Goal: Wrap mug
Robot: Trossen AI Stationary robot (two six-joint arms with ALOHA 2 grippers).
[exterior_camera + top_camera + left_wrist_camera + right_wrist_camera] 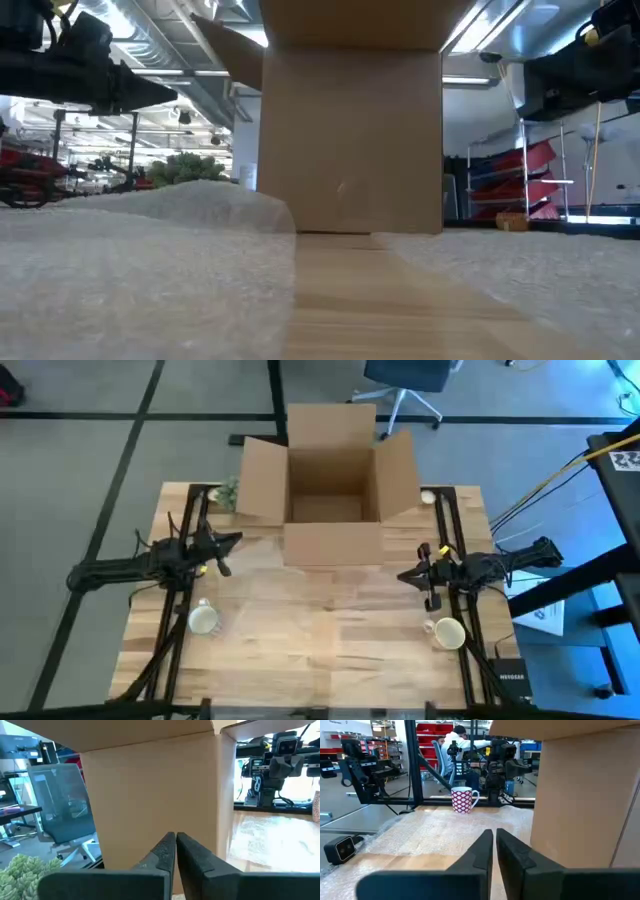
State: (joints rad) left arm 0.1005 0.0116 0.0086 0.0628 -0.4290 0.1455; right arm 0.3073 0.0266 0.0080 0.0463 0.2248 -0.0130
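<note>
Both arms reach in level over the table [320, 660] from its two sides, wrists turned toward the middle. Held above the left edge, the left gripper [232, 542] has its fingers pressed together with nothing between them, tips aimed at the cardboard box [333, 485]; its own wrist view shows the closed fingers [165, 852] facing the box's side wall. Opposite it, the right gripper [405, 575] hangs above the right edge, likewise clenched and empty, pointing inward across the wood. One mug [203, 619] sits on the table near the left arm, just below it in the high view, and a second mug [447, 631] sits near the right arm, close to the right rail. Sheets of bubble wrap [130, 260] lie on the tabletop either side of a bare wooden strip. Open flaps spread from the box at the far edge, while the broad middle of the table between the grippers lies open.
</note>
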